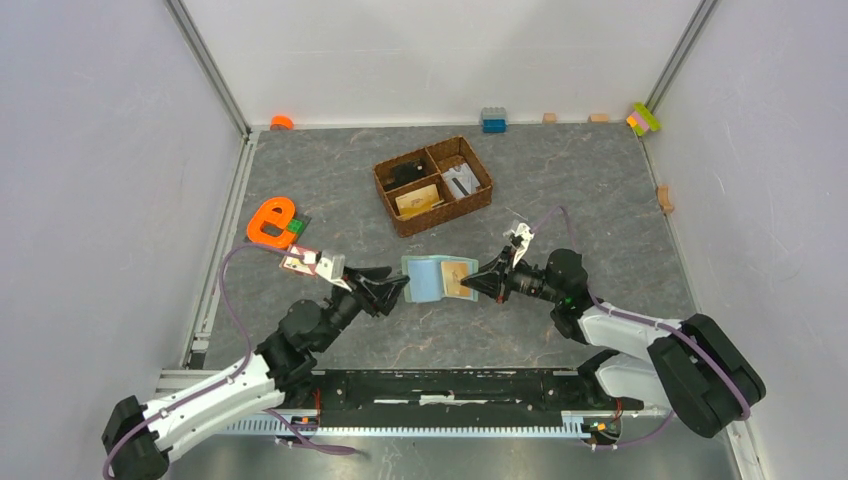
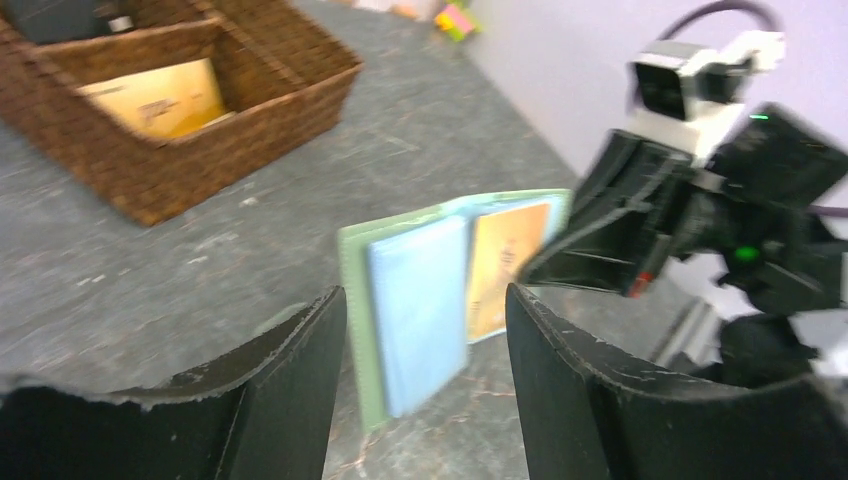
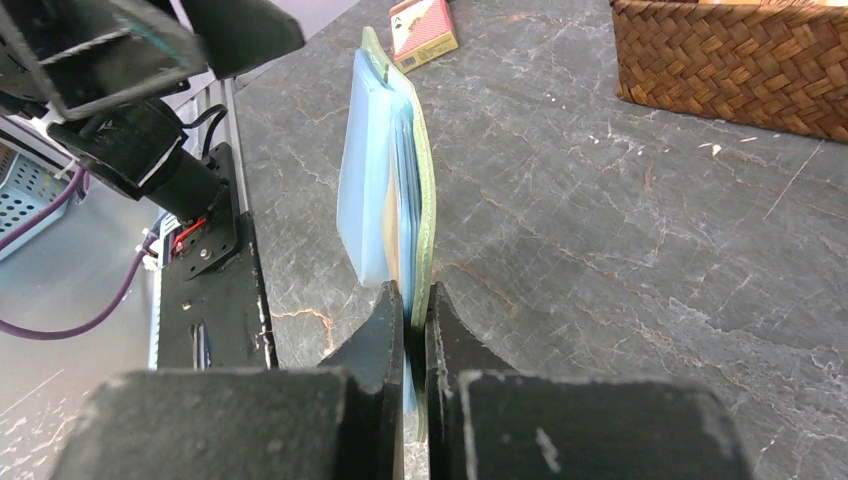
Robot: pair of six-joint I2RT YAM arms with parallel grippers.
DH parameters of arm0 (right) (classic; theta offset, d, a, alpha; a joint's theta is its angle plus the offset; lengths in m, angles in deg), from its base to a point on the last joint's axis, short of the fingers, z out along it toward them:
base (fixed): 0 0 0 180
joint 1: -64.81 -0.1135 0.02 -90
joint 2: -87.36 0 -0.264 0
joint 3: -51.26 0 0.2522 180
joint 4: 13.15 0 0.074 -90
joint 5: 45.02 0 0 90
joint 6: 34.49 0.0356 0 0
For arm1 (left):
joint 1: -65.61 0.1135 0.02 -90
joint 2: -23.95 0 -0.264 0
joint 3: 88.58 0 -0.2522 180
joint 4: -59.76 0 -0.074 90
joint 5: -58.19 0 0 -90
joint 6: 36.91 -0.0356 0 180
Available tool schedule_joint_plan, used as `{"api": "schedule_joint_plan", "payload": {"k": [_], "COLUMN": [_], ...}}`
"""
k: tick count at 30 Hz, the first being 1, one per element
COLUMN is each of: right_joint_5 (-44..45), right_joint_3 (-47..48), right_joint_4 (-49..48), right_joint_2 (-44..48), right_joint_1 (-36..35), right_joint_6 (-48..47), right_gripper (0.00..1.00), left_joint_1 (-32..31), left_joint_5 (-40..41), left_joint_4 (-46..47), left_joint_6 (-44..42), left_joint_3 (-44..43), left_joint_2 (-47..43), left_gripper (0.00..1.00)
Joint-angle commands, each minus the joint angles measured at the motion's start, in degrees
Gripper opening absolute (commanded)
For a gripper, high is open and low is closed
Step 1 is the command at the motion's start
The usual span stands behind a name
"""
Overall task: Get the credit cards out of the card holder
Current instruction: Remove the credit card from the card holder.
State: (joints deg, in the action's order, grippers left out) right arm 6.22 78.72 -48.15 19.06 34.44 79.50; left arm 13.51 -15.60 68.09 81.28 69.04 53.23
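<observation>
right claw (image 3: 412, 296) is clamped shut on one edge of the card holder (image 1: 438, 278), holding it open and up on edge between the two arms, just ahead of the bases; can't tell if its lower edge touches the table (image 1: 560, 200). left claw (image 2: 424, 294) is partly open with nothing in it, jaws either side of the holder's free end. risks as I see them: tan card (image 2: 505, 262) sits in the half next to the right claw, so left has to reach past the blue inner flap (image 2: 420, 315). it could easily grab the flap instead, or bump the right claw. right's pinch also looks to land near the card pocket; if it traps the card, a pull drags the whole holder out of that thin edge grip. only one card visible, any second one is hidden
</observation>
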Motion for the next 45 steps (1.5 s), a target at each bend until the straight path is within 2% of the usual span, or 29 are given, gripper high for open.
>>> {"api": "schedule_joint_plan", "payload": {"k": [1, 6, 15, 22, 27, 29, 33, 36, 40, 45], "right_joint_5": [0.4, -1.3, -2.1, -3.4, -3.9, -4.6, -6.2, -7.2, -9.3, -11.3], "right_joint_3": [1.3, 0.8, -0.2, -0.5, -0.5, -0.6, -0.8, -0.8, -0.8, -0.7], "right_joint_4": [-2.8, -4.7, -6.4, -7.7, -8.0, -8.7, -10.4, -11.5, -14.3, -17.4], "right_joint_2": [1.7, 1.8, 3.5, 3.6, 3.4, 3.3, 2.9, 2.5, 1.3, -0.4], "right_joint_1": [-0.2, -0.2, -0.2, -0.2, -0.2, -0.2, -0.2, -0.2, -0.2, -0.2], "right_joint_6": [-2.1, -1.0, -0.1, 0.5, 0.6, 1.0, 2.4, 3.2, 5.3, 7.6], "right_gripper": [0.0, 0.0, 0.0, 0.0, 0.0, 0.0, 0.0, 0.0, 0.0, 0.0], "left_joint_1": [-0.3, -0.2, -0.3, -0.3, -0.3, -0.3, -0.3, -0.3, -0.3, -0.2], "left_joint_5": [-13.5, -21.7, -25.7, -24.0, -26.4, -27.1, -26.9, -26.9, -26.3, -19.7], "left_joint_4": [12.7, 20.0, 27.1, 27.1, 28.0, 28.6, 28.7, 28.8, 27.5, 23.6], "left_joint_6": [-2.2, -2.3, -1.2, -0.9, -1.2, -1.2, -0.4, 0.5, 0.3, -0.8], "left_joint_3": [3.2, 3.0, -1.3, -1.2, -1.3, -1.7, -3.3, -4.6, -6.1, -6.4], "left_joint_2": [-2.9, 4.0, 18.9, 18.9, 18.5, 19.1, 21.6, 23.8, 25.9, 25.1], "left_gripper": [0.65, 0.63, 0.6, 0.6, 0.6, 0.57, 0.46, 0.43, 0.43, 0.46]}}
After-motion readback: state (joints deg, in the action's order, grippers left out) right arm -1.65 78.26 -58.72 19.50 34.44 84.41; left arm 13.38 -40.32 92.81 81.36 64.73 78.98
